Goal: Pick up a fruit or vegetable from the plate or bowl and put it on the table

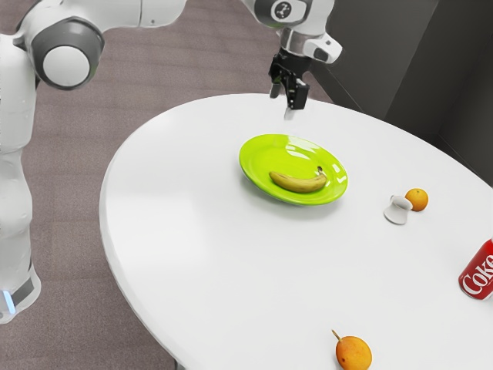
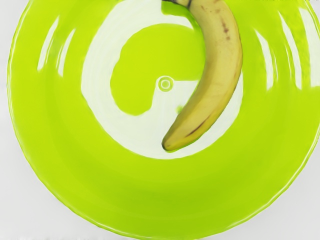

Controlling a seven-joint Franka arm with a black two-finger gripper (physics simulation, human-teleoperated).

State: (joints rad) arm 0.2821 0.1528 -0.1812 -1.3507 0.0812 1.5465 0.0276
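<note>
Currently, pre-grasp config.: black two-finger pincer (image 1: 282,102) raised, its tips apart w/ nothing pinched. Target, i.e. curved yellow banana w/ brown flecks (image 1: 298,183), rests inside the round, glossy lime-green plate (image 1: 258,167); its inner curve faces the plate's centre (wrist view). The spread tips suit a grasp yet to come; the banana's middle is prob. the best grip site, tips astride its narrow width. Edges: the raised rim encloses the fruit, so descent should stay inside it and lift should be approx. vertical; a low sideways exit could drag the plate. Room: broad bare white worktop (image 1: 185,223) toward the exterior view's left, well inside the curved edge, is a likely set-down zone. Less suitable: the exterior view's right, w/ small round orange fruit (image 1: 417,200), white mushroom-like object (image 1: 397,210) & red Coke can (image 1: 477,273).
</note>
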